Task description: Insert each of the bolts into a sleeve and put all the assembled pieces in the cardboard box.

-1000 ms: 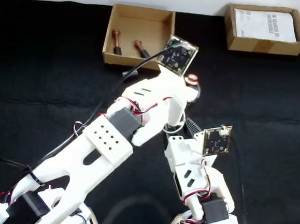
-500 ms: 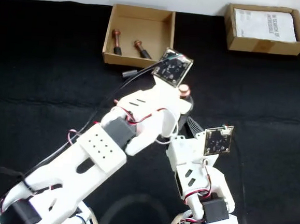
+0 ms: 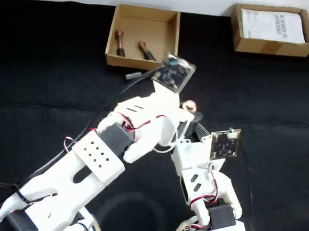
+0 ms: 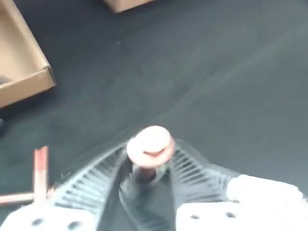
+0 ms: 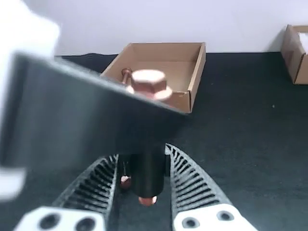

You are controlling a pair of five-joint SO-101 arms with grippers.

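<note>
Progress: two assembled pieces lie in the cardboard box, beyond the grippers. Left gripper is letting go of a bolt, right gripper pinches its black sleeve (tip seemingly through); boxing is left.

arms: two, white printed shells with perforated plates | servos: black blocks | leads: red, black, white | wrists: bare dark circuit boards | jaws: dark, ribbed, white bases with screw holes
</note>
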